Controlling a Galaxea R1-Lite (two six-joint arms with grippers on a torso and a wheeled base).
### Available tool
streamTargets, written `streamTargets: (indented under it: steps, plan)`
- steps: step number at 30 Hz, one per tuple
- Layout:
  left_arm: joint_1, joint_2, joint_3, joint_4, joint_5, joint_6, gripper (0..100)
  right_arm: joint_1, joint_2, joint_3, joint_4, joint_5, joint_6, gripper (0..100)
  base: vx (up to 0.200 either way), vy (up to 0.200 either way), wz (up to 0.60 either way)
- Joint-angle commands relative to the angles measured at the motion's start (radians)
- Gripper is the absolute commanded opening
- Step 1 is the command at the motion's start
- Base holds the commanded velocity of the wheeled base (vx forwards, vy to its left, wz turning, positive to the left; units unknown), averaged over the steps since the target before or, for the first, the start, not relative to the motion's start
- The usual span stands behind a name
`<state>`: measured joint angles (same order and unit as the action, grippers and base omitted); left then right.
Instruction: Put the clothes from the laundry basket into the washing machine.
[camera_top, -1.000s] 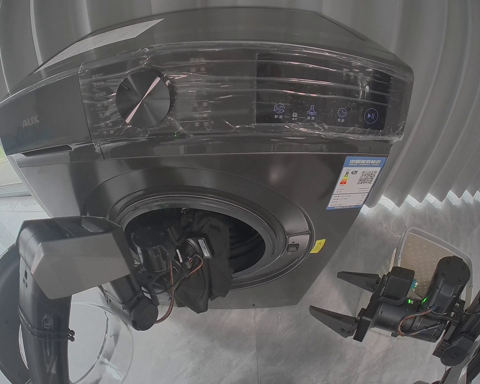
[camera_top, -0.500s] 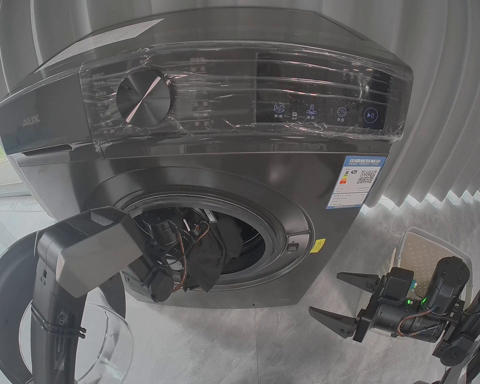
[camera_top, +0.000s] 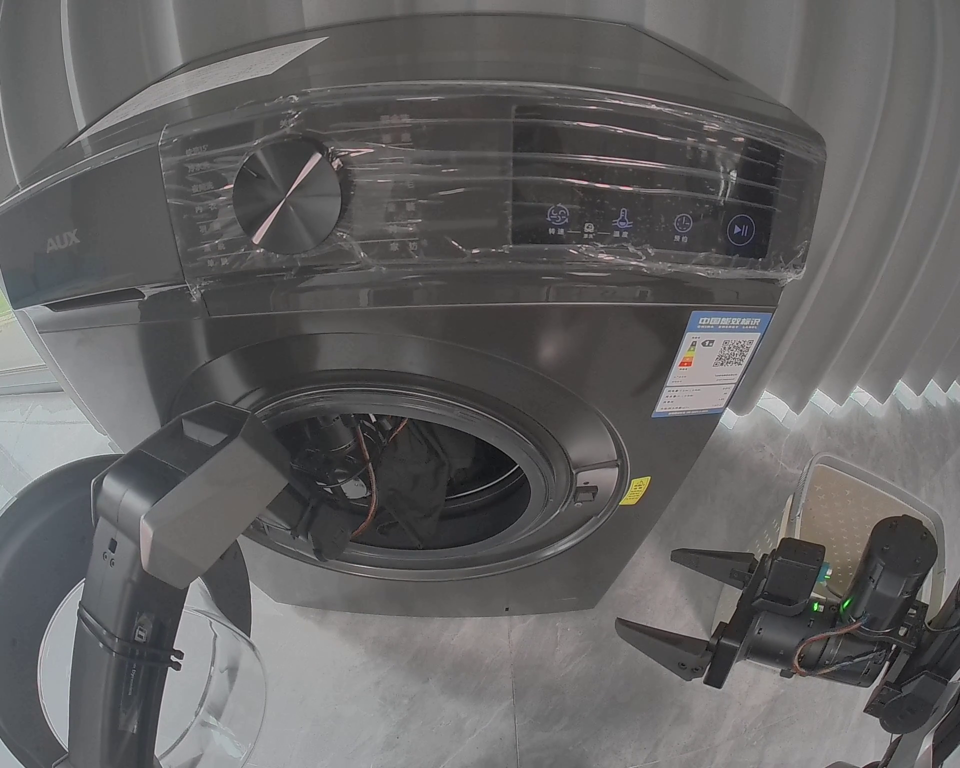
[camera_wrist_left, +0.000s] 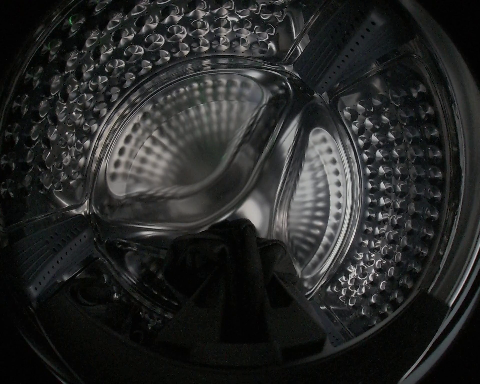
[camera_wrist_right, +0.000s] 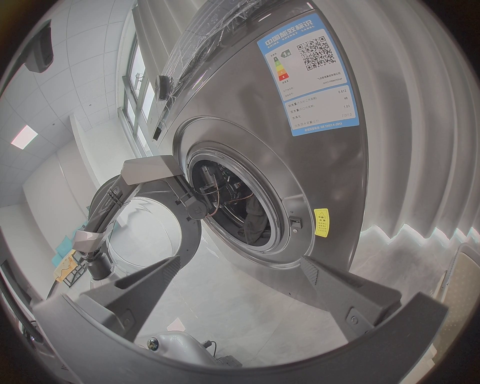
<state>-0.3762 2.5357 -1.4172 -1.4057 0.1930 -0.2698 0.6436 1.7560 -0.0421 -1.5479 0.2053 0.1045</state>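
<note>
Gleaming grey floor (camera_top: 560, 690), washing machine (camera_top: 560, 340), white curtain (camera_top: 890, 200).

Dark garment (camera_top: 412, 482) inside washing machine (camera_top: 560, 340)

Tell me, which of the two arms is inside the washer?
The left arm: it extends into the washer's door opening, beside a dark garment. The right gripper hangs open outside, by the basket.

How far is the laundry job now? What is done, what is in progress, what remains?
Done: the washing machine door is open. In hand: the left arm is in the opening, with a dark garment at the drum mouth. Left: whether the laundry basket holds more cannot be told; the right end effector hangs open, empty.
</note>
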Motion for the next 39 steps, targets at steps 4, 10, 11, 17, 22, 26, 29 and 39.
streamTargets:
  steps: [4,10,11,17,22,26,29,39]
  plan:
    - [0.054,0.037,-0.161,0.062,0.048,0.003,0,0.001,0.002,-0.001,0.0,0.0,0.0,100,0.0,0.0,0.0]
    - [0.051,0.04,-0.174,0.08,0.049,0.003,0,0.002,0.002,-0.001,0.0,0.0,0.0,100,0.0,0.0,0.0]
    - [0.049,0.04,-0.174,0.082,0.049,0.003,0,0.002,0.002,-0.001,0.0,0.0,0.0,100,0.0,0.0,0.0]
    - [0.037,0.049,-0.16,0.079,0.048,0.0,0,0.002,0.002,-0.001,-0.001,0.0,0.0,100,0.0,0.0,0.0]
    - [0.033,0.046,-0.157,0.079,0.048,-0.006,100,0.002,0.0,-0.001,-0.001,0.0,0.0,100,0.0,0.0,0.0]
    - [0.014,0.024,-0.037,0.083,0.049,0.001,100,0.002,0.0,-0.001,-0.001,0.0,0.0,100,0.0,0.0,0.0]
    - [-0.01,-0.051,0.138,0.122,0.036,0.003,100,0.002,0.0,-0.001,0.0,0.0,0.0,100,0.0,0.0,0.0]
    - [-0.081,-0.178,0.435,0.186,-0.038,0.03,100,0.004,0.002,-0.001,0.0,0.0,0.0,100,0.0,0.0,0.0]
